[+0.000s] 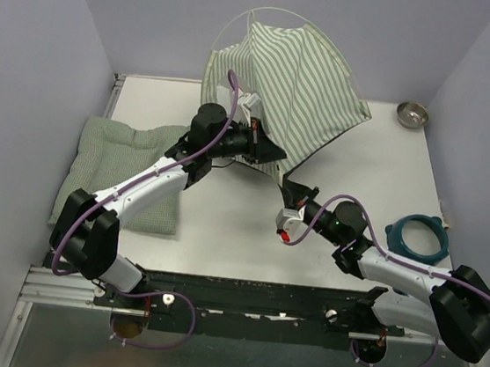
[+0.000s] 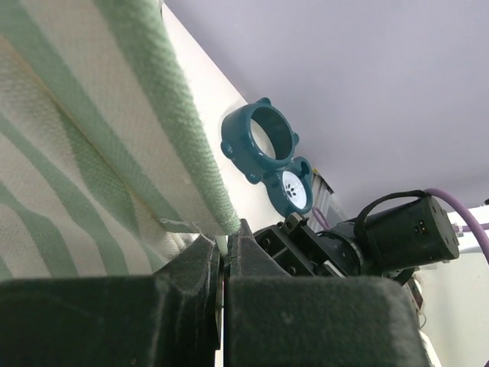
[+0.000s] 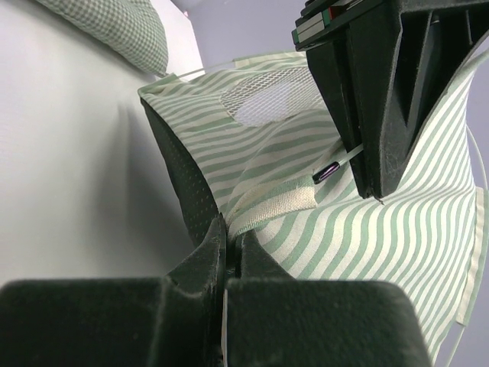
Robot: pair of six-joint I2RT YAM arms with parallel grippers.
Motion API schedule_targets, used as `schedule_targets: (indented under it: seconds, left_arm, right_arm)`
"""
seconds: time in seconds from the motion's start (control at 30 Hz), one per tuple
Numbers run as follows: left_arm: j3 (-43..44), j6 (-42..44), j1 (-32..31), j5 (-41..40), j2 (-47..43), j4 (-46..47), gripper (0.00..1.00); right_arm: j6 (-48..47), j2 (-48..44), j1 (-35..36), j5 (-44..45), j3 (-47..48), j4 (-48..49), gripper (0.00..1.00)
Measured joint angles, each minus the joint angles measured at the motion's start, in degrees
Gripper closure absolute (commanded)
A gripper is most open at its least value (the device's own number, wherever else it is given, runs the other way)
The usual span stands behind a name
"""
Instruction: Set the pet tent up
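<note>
The left gripper (image 2: pixel 224 243) and right gripper (image 3: pixel 228 229) pinch pet tent (image 1: pixel 301 84); cushion (image 1: pixel 120 156), teal ring (image 1: pixel 416 238) alongside

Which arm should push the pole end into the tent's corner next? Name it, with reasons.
Left, probably. The left gripper pinches the pole beside its dark tip, near the tent corner; the right gripper only pins that fabric edge.

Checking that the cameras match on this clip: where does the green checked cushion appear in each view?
Top external: the cushion is on the left side, at mid-height.
Left wrist: not in it.
Right wrist: the cushion is in the top left corner, cut off by the frame.
Shared landmark: the striped pet tent, seen in all three views.
</note>
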Motion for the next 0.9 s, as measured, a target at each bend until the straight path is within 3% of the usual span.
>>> schedule_targets:
  seconds: [0.9]
  left_arm:
    - [-3.69, 3.02, 0.46, -0.52, -1.9, -2.51, 1.0]
  right_arm:
    - [-0.42, -0.04, 0.37, -0.17, -0.37, -3.06, 0.99]
